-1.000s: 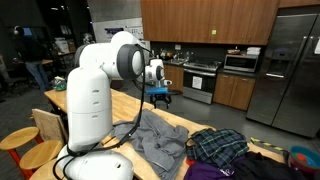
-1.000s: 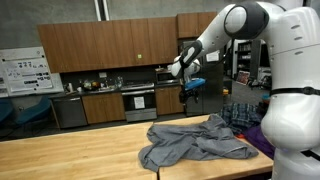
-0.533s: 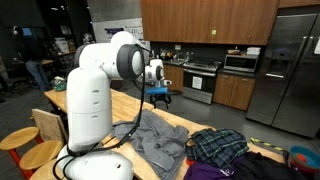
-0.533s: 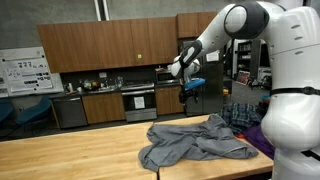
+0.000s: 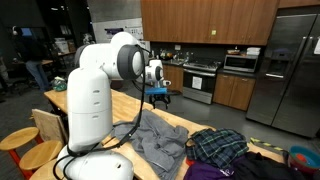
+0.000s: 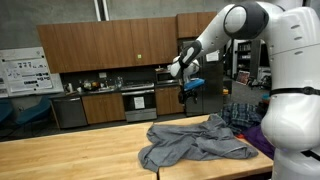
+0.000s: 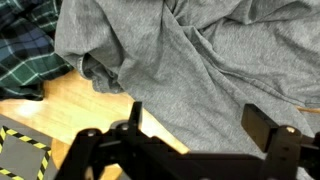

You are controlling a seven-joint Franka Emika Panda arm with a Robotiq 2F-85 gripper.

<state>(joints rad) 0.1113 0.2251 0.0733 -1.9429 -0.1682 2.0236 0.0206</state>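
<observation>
One arm, one end effector [image 5: 159, 95], several garments in plain sight. The end effector hangs high over the wooden bench [image 6: 70, 155], its two fingers [image 7: 134, 117] spread as wide as they go, with nothing between them (they touch no cloth).

On the bench directly beneath lies a single gray garment [image 6: 190, 142], crumpled and heaped in folds. Its long axis runs along the bench's length in both exterior views [image 5: 155, 140]. Which end is collar and which is hem cannot be made out through the creases.

A single dark plaid garment [image 5: 218, 145] sits bunched on the bench at the end nearer the robot's base, just beside the gray one. In the wrist view it shows only as a corner [image 7: 25, 50] cut off by the frame. One purple cloth [image 5: 255, 168] lies in front of it at the bench's near edge, its outline hard to read.

In the wrist view the gray garment [image 7: 190, 60] runs out of the frame at the top and the right. Bare bench wood [image 7: 90, 115] shows below it, along with one patch of yellow-and-black striped tape [image 7: 20, 150]. The robot's white body hides part of the bench in both exterior views.
</observation>
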